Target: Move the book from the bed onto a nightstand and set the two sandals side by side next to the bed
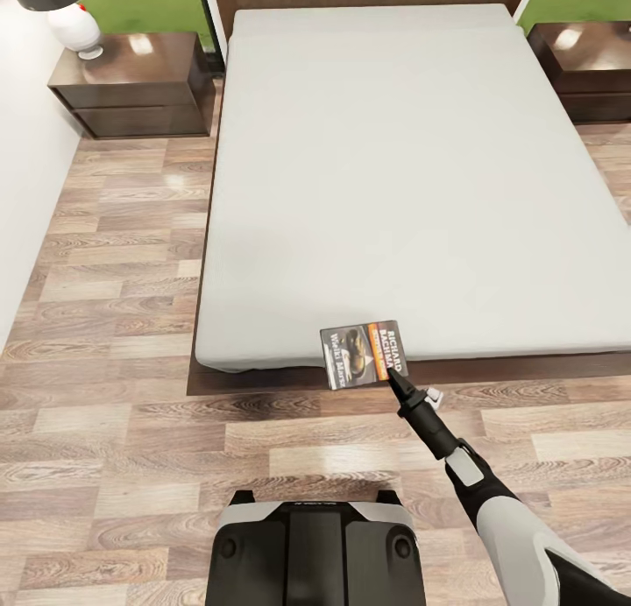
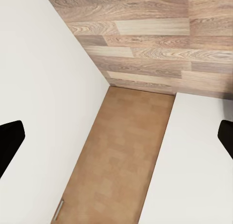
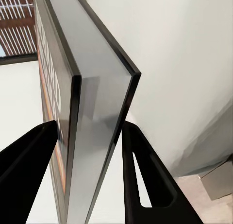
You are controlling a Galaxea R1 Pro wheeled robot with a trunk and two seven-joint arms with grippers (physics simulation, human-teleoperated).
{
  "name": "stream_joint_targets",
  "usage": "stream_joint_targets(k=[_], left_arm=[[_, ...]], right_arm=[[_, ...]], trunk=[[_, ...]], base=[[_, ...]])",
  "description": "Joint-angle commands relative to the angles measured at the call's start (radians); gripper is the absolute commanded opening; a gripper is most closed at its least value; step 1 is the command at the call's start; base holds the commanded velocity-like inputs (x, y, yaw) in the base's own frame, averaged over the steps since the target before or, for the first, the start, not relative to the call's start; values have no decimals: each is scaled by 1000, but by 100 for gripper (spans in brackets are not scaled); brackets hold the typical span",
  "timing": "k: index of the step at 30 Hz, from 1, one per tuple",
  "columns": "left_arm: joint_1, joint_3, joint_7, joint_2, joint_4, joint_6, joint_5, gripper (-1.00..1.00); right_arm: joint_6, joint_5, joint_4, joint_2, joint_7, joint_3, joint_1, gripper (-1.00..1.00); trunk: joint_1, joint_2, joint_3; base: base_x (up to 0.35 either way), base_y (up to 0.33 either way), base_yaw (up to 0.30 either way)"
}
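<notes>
Bed [image 1: 368,151], nightstands flanking, right hand [image 1: 392,371] gripping book [image 1: 364,352]

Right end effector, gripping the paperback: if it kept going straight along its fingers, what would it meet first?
Probably the light-grey mattress of the bed. The right end effector, shut on the dark orange-banded paperback book, points up-bed over the foot edge. Its height above the mattress is unclear, so it might skim over.

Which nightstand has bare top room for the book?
The right end effector holds the book at the bed's foot edge. Right nightstand: the visible part of its top looks bare. Left nightstand: a lamp crowds the corner by the wall, the bed-side half is free.
</notes>
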Motion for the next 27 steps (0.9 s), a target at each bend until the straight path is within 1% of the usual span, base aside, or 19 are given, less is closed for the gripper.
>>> stream_joint_targets(k=[1,4,10,13,15,21,27], left_arm=[[0,-8,2,0,1,-2,7,100],[0,-8,3,0,1,-1,8,100],[0,-8,5,-1,2,0,8,100],[0,-8,5,-1,2,1,8,100],[0,-8,6,-1,2,2,8,100],[0,-8,6,-2,2,4,8,100],[0,-8,7,-1,2,5,8,100]], right_arm=[[10,-6,1,-1,3,8,0,-100],[8,-12,3,-1,4,25,0,-100],[8,-17,5,-4,3,34,0,-100],[4,-20,7,-2,3,34,1,-100],[1,-21,9,0,5,30,1,-100],[1,-21,9,1,7,2,2,-100],[0,-20,5,1,9,-6,2,-100]], trunk=[[1,-1,-1],[1,-1,-1],[1,-1,-1],[1,-1,-1],[1,-1,-1],[1,-1,-1],[1,-1,-1]], base=[[0,0,0],[0,0,0],[0,0,0],[0,0,0],[0,0,0],[0,0,0],[0,0,0]])
